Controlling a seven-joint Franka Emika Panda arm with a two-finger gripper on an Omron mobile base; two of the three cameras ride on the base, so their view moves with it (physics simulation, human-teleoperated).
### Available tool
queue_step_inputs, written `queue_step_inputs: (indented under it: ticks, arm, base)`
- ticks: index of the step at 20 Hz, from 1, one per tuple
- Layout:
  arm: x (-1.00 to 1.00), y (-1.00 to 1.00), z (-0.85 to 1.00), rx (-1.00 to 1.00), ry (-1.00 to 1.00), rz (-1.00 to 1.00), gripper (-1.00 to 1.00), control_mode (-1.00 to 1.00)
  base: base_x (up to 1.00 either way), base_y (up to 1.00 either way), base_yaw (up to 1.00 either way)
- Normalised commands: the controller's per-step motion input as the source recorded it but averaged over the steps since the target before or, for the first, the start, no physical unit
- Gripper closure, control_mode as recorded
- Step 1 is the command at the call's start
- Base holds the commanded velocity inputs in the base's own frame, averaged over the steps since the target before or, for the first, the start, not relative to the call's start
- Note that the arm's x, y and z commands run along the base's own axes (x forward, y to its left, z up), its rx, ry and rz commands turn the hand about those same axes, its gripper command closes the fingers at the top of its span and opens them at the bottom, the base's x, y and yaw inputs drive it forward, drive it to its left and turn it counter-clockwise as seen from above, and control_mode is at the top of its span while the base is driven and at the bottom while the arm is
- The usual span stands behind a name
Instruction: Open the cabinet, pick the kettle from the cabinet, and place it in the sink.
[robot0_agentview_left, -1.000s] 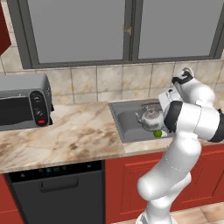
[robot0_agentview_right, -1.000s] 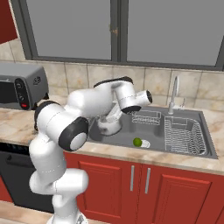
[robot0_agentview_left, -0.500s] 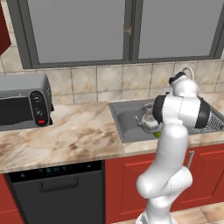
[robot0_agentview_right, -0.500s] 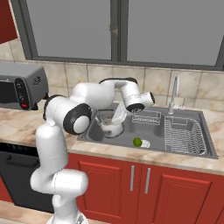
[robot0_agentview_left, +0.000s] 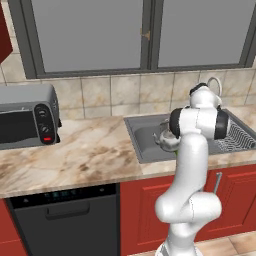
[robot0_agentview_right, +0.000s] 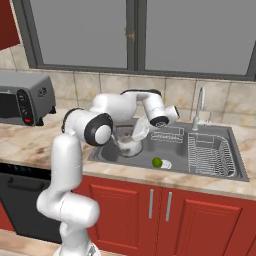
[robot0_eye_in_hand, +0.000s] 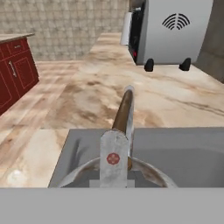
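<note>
The silvery kettle (robot0_agentview_right: 129, 145) sits low in the left part of the grey sink (robot0_agentview_right: 220, 176), its dark-brown handle (robot0_eye_in_hand: 124, 111) running up the middle of the hand view. My gripper (robot0_agentview_right: 139, 131) reaches down onto the kettle from the right and appears shut on the handle, though the fingertips are hidden. In the left base view my own forearm covers most of the kettle (robot0_agentview_left: 165, 139) inside the sink (robot0_agentview_left: 142, 142). The cabinet is in view.
A green lime (robot0_agentview_right: 157, 162) lies in the basin beside a wire dish rack (robot0_agentview_right: 210, 156). The chrome faucet (robot0_agentview_right: 199, 106) stands behind. A toaster oven (robot0_agentview_left: 25, 117) sits on the marble counter (robot0_agentview_left: 85, 150) to the left. Red lower cupboards (robot0_agentview_right: 150, 210) run below.
The arm has folded in and its elbow has swung over the sink. The kettle has sunk slightly lower into the basin with the gripper.
</note>
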Motion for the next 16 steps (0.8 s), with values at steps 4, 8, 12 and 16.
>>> queue_step_inputs:
  ticks: [4,8,12,16]
  arm:
    - [0.33,-0.02,-0.15,0.03,0.1,0.01,1.0,-1.0]
    - [0.32,-0.04,-0.14,0.04,0.1,0.01,1.0,-1.0]
    - [0.31,-0.04,-0.15,0.04,0.11,0.01,1.0,-1.0]
    - [0.37,-0.06,-0.18,0.05,0.14,0.02,1.0,-1.0]
  base:
    - [0.0,0.0,0.0]
    - [0.0,0.0,0.0]
    - [0.0,0.0,0.0]
    - [0.0,0.0,0.0]
